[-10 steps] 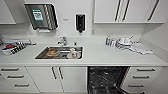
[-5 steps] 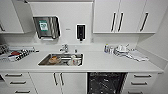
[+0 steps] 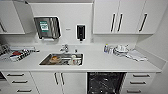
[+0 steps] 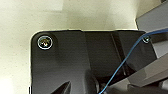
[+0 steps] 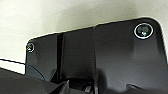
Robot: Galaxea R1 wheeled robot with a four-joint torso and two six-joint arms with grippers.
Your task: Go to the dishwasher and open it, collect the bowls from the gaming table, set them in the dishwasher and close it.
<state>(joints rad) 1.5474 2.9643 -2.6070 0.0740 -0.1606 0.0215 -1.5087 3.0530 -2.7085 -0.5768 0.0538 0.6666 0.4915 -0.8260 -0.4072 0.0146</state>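
Note:
The dishwasher (image 3: 105, 83) stands open under the white counter (image 3: 100, 63), to the right of the sink. Its dark inside with glinting wire racks faces me at the lower edge of the head view. In the left wrist view the robot's dark plate (image 4: 75, 60) hangs over a pale speckled floor (image 4: 30, 17), with a blue cable (image 4: 125, 63) across it. The right wrist view has the same kind of dark plate (image 5: 105, 57) above the pale floor (image 5: 50, 15).
A steel sink (image 3: 62, 59) holds dishes, with a tap (image 3: 65, 47) behind it. Dishes and cloths (image 3: 123, 51) lie on the counter at right and a rack of items (image 3: 17, 53) at left. White drawers (image 3: 140, 81) flank the dishwasher, under wall cabinets (image 3: 120, 16).
The whole head picture has shifted downward, so the camera has moved. More of the wall cabinets and less of the dishwasher show now. Nothing in the kitchen itself has moved.

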